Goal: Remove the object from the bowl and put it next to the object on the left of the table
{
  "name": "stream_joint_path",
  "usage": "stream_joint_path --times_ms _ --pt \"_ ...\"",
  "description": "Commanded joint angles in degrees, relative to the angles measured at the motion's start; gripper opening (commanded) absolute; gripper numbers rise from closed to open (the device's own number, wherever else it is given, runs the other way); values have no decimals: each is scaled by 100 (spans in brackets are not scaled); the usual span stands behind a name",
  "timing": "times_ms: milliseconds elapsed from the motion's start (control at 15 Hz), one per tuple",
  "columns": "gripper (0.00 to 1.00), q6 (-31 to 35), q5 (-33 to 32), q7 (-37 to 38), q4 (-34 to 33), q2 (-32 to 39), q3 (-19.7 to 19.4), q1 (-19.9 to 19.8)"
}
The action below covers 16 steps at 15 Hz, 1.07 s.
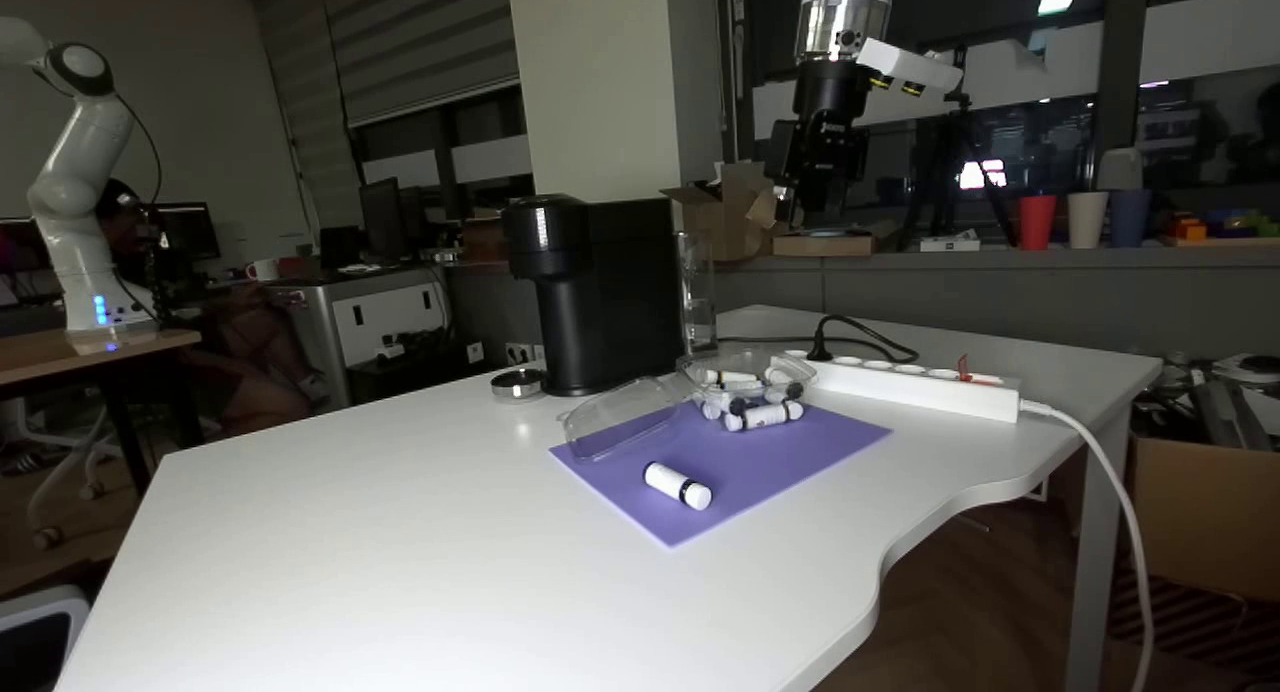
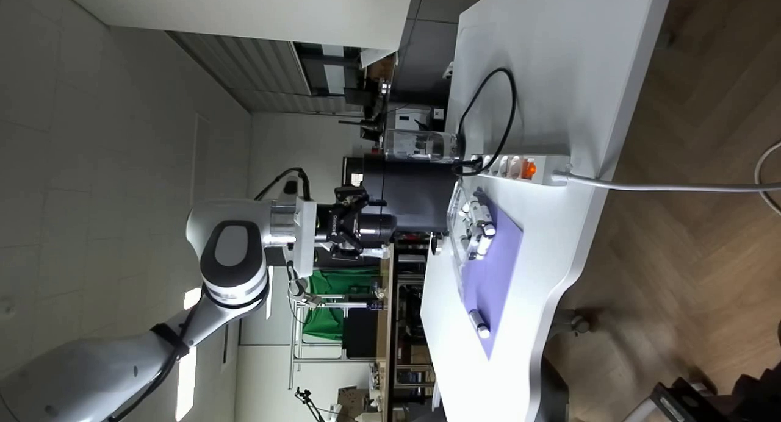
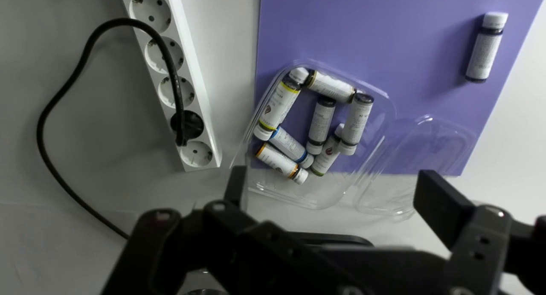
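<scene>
Bottle label print [image 3: 485, 52] illegibly small

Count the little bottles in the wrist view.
8: seven bottles in the clear plastic tray, one lone bottle outside it on the purple sheet. None appears hidden, though some overlap.

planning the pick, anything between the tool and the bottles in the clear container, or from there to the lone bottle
Nothing visible lies between the tool and the bottles; the container is open above. Toward the lone bottle, the container's wall stands between; the lid is beside that path.
</scene>
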State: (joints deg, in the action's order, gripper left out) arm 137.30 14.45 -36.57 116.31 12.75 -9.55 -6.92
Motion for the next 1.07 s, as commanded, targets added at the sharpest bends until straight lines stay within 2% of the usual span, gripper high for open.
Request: stream_joint_path --times_ms 0,467,1000 --pt "100 16 -68 13 59 -21 277 -256" --pt "100 186 6 105 -254 477 541 -336" --pt "100 964 -68 391 -800 1436 876 -399"
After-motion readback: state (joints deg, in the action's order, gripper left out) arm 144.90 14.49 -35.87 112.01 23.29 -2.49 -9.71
